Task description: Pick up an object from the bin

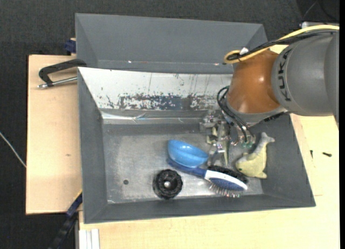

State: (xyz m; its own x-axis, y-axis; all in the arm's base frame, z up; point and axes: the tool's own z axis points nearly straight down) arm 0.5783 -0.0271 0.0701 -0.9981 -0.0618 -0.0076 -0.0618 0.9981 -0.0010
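The arm [310, 75] is running off the right edge, its orange cover [253, 83] hiding the bin's [91, 151] far right corner. The gripper [220, 144] is overlapping the yellow thing [255, 163], the scoop [185, 154] is covering the brush's [227, 180] handle end, and the black round thing [167, 183] is showing too little detail to be named.

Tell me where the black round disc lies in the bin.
In the camera view, the black round disc lies by the bin's lower wall, left of the blue-and-white brush and below the blue plastic scoop.
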